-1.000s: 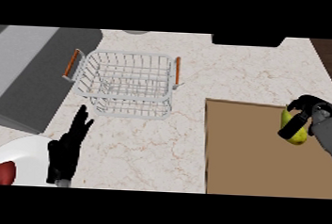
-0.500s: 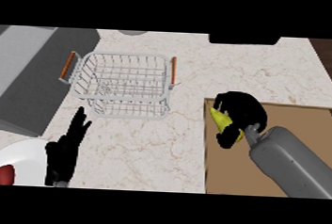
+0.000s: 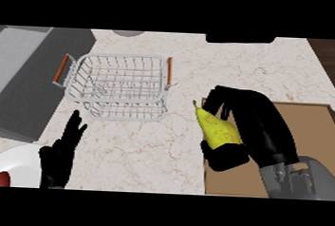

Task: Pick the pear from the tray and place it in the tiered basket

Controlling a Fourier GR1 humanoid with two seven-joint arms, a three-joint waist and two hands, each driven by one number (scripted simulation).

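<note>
Right hand (image 3: 250, 130) wraps the yellow pear (image 3: 217, 128), hiding its rt side & tray's (image 3: 309, 140) left edge; wire tiered basket (image 3: 119, 86) just left. Left hand (image 3: 60, 153) rests open, fingers straight, beside white plate (image 3: 14, 163).

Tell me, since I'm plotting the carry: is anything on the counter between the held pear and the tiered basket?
Nothing visible. The right hand holds the pear at the tray's left edge; only bare counter separates it from the tiered basket. The left hand rests lower left, off that line.
</note>
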